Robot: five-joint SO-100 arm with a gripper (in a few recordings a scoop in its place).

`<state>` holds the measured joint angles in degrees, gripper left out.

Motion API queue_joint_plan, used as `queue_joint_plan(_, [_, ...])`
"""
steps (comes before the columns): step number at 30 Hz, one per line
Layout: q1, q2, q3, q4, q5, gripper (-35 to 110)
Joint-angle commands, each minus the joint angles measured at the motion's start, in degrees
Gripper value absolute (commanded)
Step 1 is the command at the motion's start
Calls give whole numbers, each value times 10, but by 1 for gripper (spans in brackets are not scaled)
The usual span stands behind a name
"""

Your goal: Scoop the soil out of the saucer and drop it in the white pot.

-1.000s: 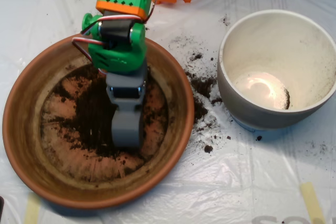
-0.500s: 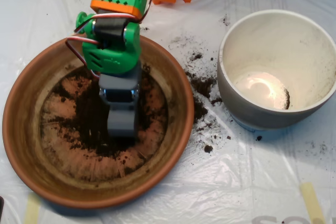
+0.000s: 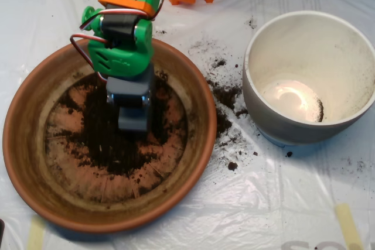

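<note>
Scoop (image 3: pixel 133 122) is sitting in the saucer (image 3: pixel 35 162), working the dirt.

Looks like it's going for the soil (image 3: pixel 111 139) spread thin over the middle of the dish; can't tell if the shells are apart or together from up here. Next it's gonna need to lift and swing right to the white pot (image 3: pixel 275 127), which is looking nearly empty.

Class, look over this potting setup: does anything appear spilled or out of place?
Yes. Loose soil lies scattered on the plastic sheet between the saucer and the white pot, outside both containers.
</note>
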<state>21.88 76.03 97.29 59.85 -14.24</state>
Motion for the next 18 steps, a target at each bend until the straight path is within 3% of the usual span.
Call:
queue_joint_plan(1, [3,75,2,4,-2,0])
queue_joint_plan(18, [-71,287,-59,133,3,0])
